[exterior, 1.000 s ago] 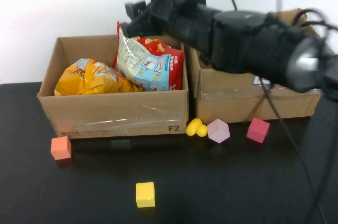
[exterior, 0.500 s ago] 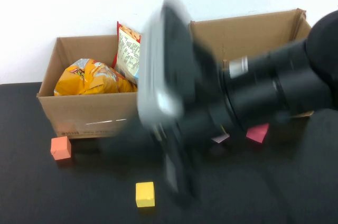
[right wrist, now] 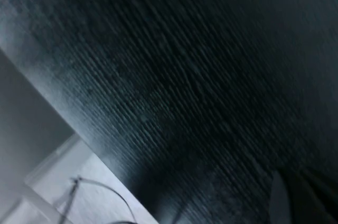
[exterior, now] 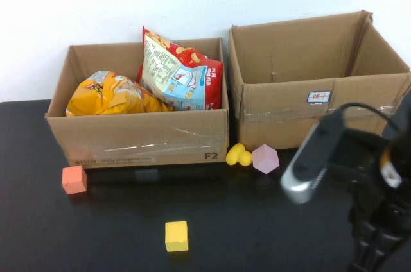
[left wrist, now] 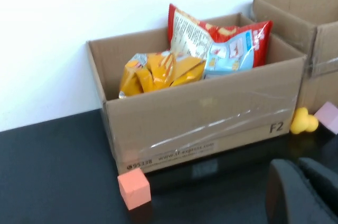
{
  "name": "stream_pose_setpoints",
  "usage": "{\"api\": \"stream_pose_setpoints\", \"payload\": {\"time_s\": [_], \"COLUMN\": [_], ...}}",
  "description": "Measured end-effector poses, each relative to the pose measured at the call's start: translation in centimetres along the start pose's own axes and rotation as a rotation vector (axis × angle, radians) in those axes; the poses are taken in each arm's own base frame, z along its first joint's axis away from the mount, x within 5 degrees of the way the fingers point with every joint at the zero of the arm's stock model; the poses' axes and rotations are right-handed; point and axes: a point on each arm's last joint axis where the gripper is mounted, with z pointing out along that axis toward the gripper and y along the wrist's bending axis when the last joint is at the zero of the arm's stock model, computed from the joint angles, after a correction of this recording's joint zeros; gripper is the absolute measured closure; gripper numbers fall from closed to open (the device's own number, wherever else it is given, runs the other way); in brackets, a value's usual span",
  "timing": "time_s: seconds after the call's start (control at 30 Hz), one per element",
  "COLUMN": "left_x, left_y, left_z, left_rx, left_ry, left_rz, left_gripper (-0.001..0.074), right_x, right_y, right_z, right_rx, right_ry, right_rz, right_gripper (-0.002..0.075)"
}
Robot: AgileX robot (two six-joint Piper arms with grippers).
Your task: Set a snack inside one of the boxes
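A red and blue snack bag (exterior: 182,73) leans upright in the left cardboard box (exterior: 138,138), beside a yellow snack bag (exterior: 112,95). Both bags also show in the left wrist view, red (left wrist: 219,42) and yellow (left wrist: 158,71), in that box (left wrist: 211,123). The right box (exterior: 314,115) holds nothing that I can see. My right gripper (exterior: 369,249) hangs low at the table's front right, shut and empty; its wrist view shows mostly dark tabletop past it (right wrist: 301,197). My left gripper (left wrist: 303,192) is out of the high view, shut and empty, in front of the left box.
An orange cube (exterior: 74,179) and a yellow cube (exterior: 176,236) lie on the black table in front of the left box. A yellow lumpy toy (exterior: 238,154) and a pale pink block (exterior: 265,158) sit between the boxes' front corners. A white wall stands behind.
My right arm has swung from above the left box down to the table's front right. The red and blue snack bag stays in the left box.
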Motion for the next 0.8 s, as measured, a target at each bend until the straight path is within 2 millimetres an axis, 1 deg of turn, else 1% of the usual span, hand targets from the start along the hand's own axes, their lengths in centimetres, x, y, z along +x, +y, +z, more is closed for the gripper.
{"api": "stream_pose_setpoints", "payload": {"time_s": [0.13, 0.23, 0.33, 0.43, 0.53, 0.63, 0.73, 0.8], "left_x": [0.0, 0.4, 0.6, 0.6, 0.6, 0.5, 0.4, 0.7], "left_y": [0.0, 0.1, 0.2, 0.3, 0.2, 0.2, 0.2, 0.2], "left_z": [0.0, 0.0, 0.0, 0.0, 0.0, 0.0, 0.0, 0.1], "left_rx": [0.001, -0.015, -0.028, -0.028, -0.027, -0.022, -0.021, -0.022], "left_ry": [0.005, 0.04, 0.067, 0.07, 0.068, 0.057, 0.048, 0.053], "left_rz": [-0.01, -0.014, -0.016, -0.017, -0.021, -0.022, -0.018, -0.013], "left_gripper": [0.0736, 0.0736, 0.0736, 0.0736, 0.0736, 0.0736, 0.0736, 0.0736], "right_x": [2.1, 4.0, 6.2, 8.3, 10.7, 12.6, 13.8, 14.2], "right_y": [-0.2, -0.4, -0.6, -0.5, 0.0, 0.6, 1.1, 1.4], "right_z": [-1.0, -1.3, -1.7, -1.7, -1.4, -0.5, 0.3, 0.7], "right_rx": [0.039, 0.105, 0.182, 0.227, 0.236, 0.226, 0.221, 0.216], "right_ry": [-0.078, -0.152, -0.273, -0.441, -0.63, -0.759, -0.846, -0.871], "right_rz": [0.137, 0.226, 0.331, 0.409, 0.466, 0.484, 0.471, 0.462], "right_gripper": [0.0726, 0.0726, 0.0726, 0.0726, 0.0726, 0.0726, 0.0726, 0.0727]}}
